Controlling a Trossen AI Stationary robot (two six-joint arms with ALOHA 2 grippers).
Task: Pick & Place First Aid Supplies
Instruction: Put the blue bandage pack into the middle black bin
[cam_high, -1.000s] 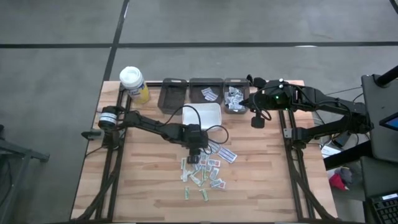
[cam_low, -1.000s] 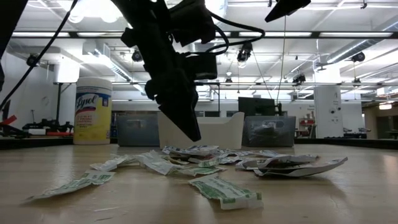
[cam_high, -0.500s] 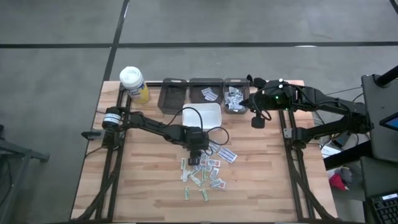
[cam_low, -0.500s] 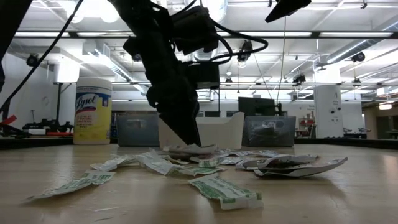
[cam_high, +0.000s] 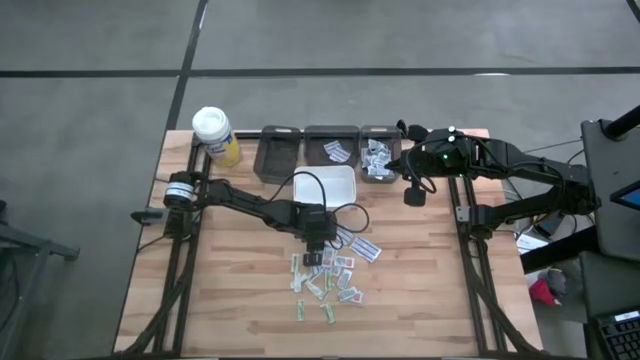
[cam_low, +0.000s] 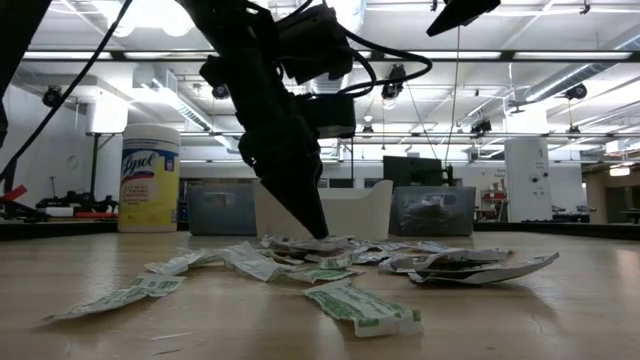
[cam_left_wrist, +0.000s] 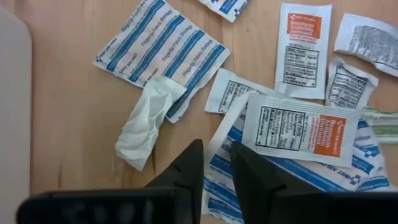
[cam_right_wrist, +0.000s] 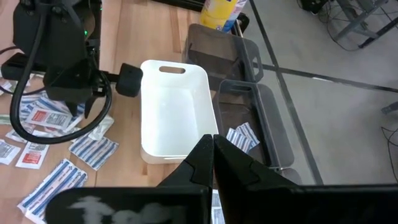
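Paper packets (cam_high: 330, 275) make up most of what I have left to move: a loose scatter lies on the wooden table (cam_high: 420, 300) at centre frame in the high view, white with blue, red and green print, several overlapping. From the low view I count well over a dozen, some curled, one long green-printed strip (cam_low: 120, 296) off at lower left.

Done so far, as I judge it: only a little. The middle dark bin (cam_high: 331, 152) along the top edge holds a couple of blue-striped packets, and the right-hand dark bin (cam_high: 379, 155) holds a small heap of pale packets. The left dark bin (cam_high: 279, 155) and the white tray (cam_high: 335, 186) look bare.

My left gripper (cam_left_wrist: 214, 165) is down in the top of the pile. Its fingers stand close with a narrow gap between, tips at the edge of a white packet with orange print (cam_left_wrist: 298, 127) and a thin strip under it. I cannot tell whether anything is actually pinched yet. A crumpled white scrap (cam_left_wrist: 146, 124) lies just beside.

My right gripper (cam_right_wrist: 212, 152) hangs over the bins at upper right of the high view, fingers pressed together, holding nothing.

Yellow wipes canister (cam_high: 214, 134) stands at the table's upper left, not part of the job.

Most of the sorting remains.
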